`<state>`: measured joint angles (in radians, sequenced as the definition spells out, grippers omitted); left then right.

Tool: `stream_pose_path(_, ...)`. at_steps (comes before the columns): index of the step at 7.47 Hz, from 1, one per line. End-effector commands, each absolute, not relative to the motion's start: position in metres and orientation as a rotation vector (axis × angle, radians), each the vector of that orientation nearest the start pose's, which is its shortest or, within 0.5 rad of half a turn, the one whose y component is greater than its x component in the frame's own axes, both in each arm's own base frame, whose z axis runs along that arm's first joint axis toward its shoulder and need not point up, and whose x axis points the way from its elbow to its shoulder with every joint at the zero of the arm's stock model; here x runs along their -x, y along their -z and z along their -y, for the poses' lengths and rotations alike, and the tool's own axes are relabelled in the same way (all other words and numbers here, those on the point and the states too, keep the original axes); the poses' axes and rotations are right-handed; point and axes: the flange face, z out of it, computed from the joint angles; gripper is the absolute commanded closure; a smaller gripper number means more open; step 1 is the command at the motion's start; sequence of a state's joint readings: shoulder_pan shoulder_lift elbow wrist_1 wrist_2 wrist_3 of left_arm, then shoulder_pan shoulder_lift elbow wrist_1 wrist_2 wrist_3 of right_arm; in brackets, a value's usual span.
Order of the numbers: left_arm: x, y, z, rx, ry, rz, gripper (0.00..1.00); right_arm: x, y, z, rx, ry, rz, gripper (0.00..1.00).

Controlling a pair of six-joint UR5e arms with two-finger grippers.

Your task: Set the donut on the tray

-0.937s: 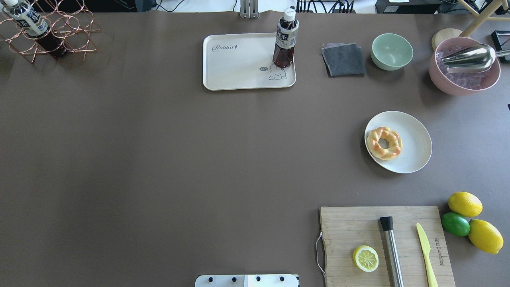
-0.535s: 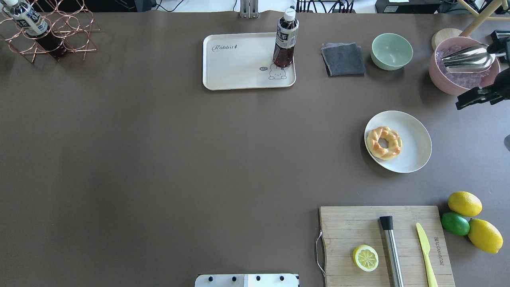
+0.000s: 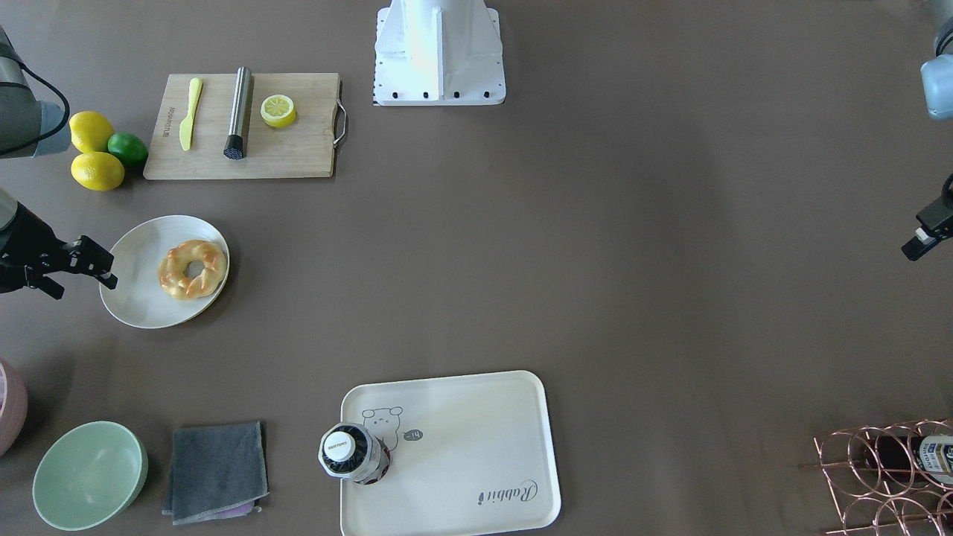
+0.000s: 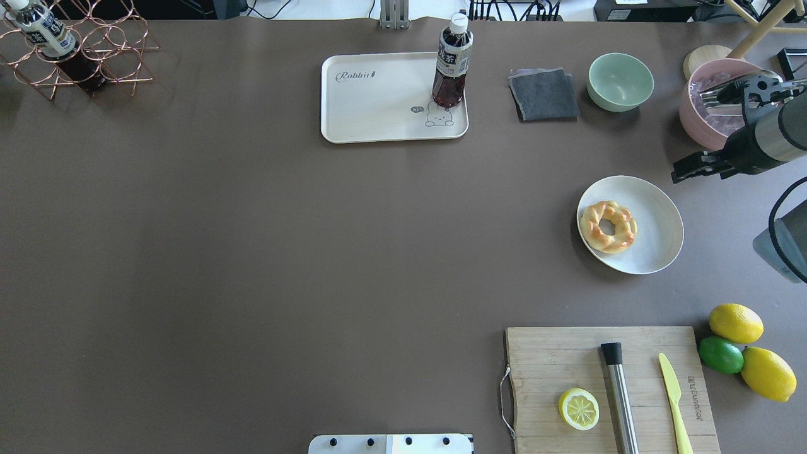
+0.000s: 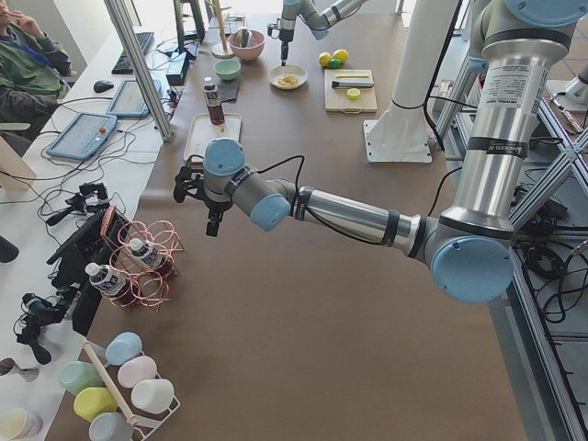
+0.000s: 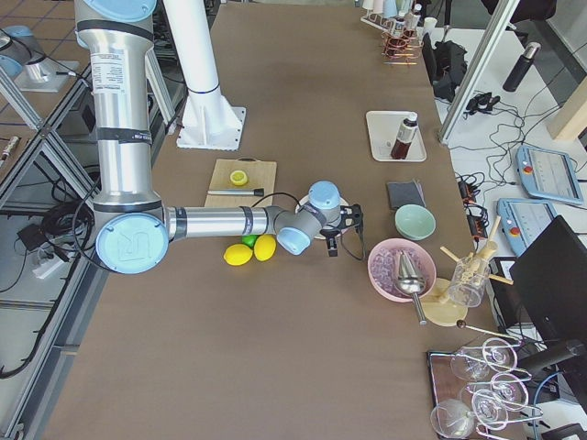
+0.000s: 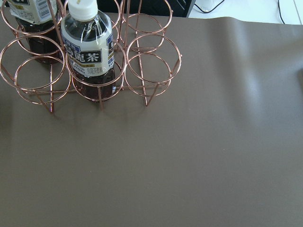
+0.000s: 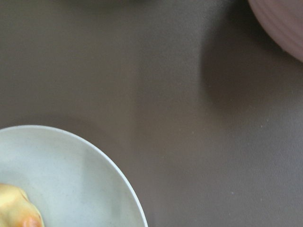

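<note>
The black two-fingered right tool (image 3: 110, 272) hangs with its fingers apart, grasping nothing, just beside the rim of the round off-white plate (image 4: 662, 217). On the half of that plate away from the tool lies the twisted golden-yellow donut (image 4: 608, 226), glossy, with orange-brown patches round a centre hole. Only this tool's wrist view shows the plate's smooth, faintly speckled surface, with a sliver of the donut and a corner of the ribbed pink bowl (image 8: 284, 23).

Well apart from this tool, across the matt brown tabletop (image 4: 252, 252), sits the cream-white rectangular tray (image 4: 378, 107) with rounded corners. It is lettered "Rabbit" in script and has a small bear drawing. A dark tea bottle (image 4: 451, 63) with a white cap stands upright at the bear's corner.

The left tool (image 3: 914, 246) shows only as a black tip at the front view's edge, and it is open. Near it, its wrist view shows a copper wire rack (image 7: 142, 61) of rings. The rack holds labelled bottles (image 7: 87, 52) printed with large East Asian characters, illegible from overhead.
</note>
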<state>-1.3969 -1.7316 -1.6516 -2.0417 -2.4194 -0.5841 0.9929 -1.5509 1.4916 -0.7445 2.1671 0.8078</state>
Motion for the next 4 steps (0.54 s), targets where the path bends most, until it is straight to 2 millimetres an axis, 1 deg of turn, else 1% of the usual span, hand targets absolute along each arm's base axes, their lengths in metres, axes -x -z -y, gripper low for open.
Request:
stream_pose_path(1,-0.041,-0.465,0.567,-0.324,0.079,-1.004,0.01,0.226,-0.605,0.456,-0.177,-0.061,1.004,0.28)
stream_pose_path(2,-0.041,-0.466,0.567,-0.323,0.079,-1.004,0.01,0.231,-0.608,0.451,-0.169,-0.054,1.001,0.34)
stream_pose_path(3,-0.04,-0.467,0.566,-0.322,0.08,-1.003,0.01,0.235,-0.607,0.45,-0.173,-0.05,0.998,0.35)
stream_pose_path(4,-0.04,-0.468,0.564,-0.32,0.081,-1.003,0.01,0.237,-0.607,0.448,-0.172,-0.045,0.996,0.37)
